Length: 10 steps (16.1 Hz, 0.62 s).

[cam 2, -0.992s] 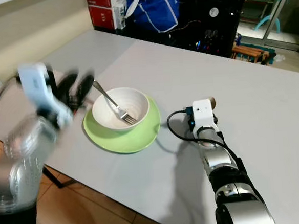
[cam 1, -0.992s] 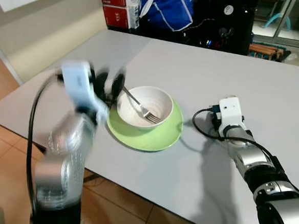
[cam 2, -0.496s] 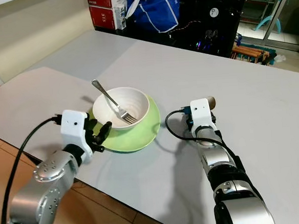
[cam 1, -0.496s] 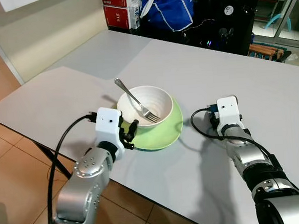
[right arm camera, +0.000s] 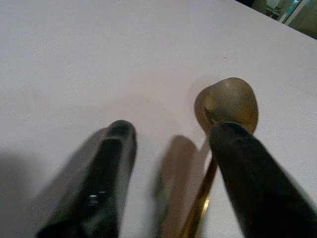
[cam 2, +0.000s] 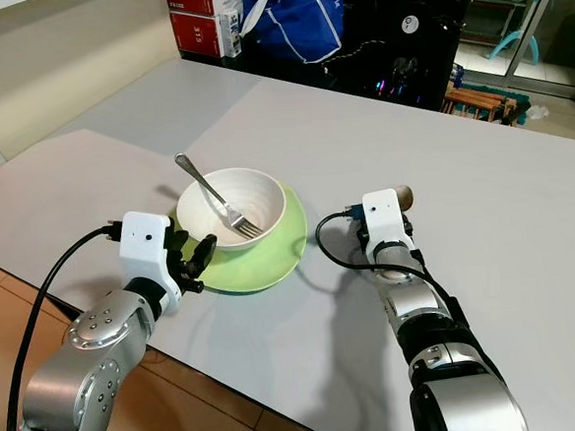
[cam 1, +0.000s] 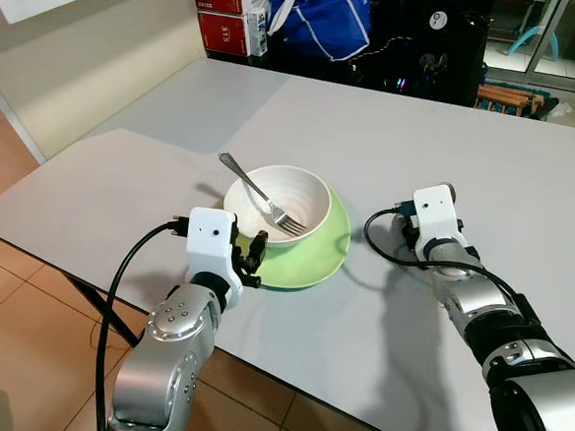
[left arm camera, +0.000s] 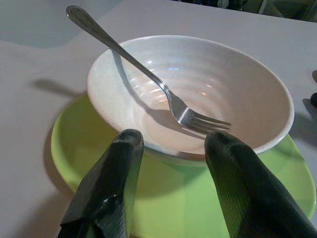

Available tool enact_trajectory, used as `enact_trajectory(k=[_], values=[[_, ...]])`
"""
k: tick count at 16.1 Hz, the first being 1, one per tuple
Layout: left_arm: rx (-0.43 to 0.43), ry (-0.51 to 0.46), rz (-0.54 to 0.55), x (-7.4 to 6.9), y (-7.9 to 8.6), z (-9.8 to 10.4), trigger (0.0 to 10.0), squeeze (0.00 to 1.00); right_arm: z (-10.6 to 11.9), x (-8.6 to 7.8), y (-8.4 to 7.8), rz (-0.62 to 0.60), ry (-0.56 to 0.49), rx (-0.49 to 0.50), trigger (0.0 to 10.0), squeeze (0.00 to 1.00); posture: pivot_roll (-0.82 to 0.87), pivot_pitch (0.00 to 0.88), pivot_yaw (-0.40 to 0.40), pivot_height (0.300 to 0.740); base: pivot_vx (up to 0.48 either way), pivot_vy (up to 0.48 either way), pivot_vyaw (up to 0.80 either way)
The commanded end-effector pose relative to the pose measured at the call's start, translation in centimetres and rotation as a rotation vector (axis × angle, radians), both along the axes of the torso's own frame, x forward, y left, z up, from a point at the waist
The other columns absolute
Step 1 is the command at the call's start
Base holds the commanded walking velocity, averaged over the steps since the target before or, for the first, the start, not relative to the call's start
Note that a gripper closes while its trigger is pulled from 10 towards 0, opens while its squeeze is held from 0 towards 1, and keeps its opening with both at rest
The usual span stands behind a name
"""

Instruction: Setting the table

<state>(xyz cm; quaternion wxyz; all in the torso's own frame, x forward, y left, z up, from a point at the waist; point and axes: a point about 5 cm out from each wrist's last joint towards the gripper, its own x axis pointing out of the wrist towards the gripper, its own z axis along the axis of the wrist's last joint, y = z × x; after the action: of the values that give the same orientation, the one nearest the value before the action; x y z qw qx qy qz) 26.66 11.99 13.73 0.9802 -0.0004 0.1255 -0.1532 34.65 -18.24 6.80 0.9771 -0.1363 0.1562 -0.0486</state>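
Resting parted at green plate [cam 1: 316, 263] edge, left hand [left arm camera: 173, 148]; right hand [right arm camera: 171, 144] spread, straddling gold spoon [right arm camera: 229, 101].

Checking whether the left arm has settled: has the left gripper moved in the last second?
Yes. The left gripper dropped from beside the bowl to the near edge of the green plate, fingers open.

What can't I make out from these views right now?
- Gold spoon: in the right wrist view its neck is hidden behind a finger of the right claw; from the head, only the bowl tip peeks past the wrist housing.
- Green plate: near rim covered by the left claw fingers.
- Red boxes: print too small.
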Motion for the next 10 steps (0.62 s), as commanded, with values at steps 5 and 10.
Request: enact_trajectory(k=[5, 10], values=[[-0.003, -0.036, -0.016, 0.5, -0.3, 1.3, 10.0, 0.0, -1.3, -0.6, -0.3, -0.039, 0.076, 0.024, 0.0, 0.0, -0.03, 0.0, 0.028, 0.74, 0.0, 0.0, 0.0], [-0.002, -0.037, -0.026, 0.8, -0.3, 1.6, 10.0, 0.0, -2.0, -1.0, -0.6, -0.076, 0.105, 0.05, 0.0, 0.0, -0.04, 0.0, 0.034, 0.74, 0.0, 0.0, 0.0]])
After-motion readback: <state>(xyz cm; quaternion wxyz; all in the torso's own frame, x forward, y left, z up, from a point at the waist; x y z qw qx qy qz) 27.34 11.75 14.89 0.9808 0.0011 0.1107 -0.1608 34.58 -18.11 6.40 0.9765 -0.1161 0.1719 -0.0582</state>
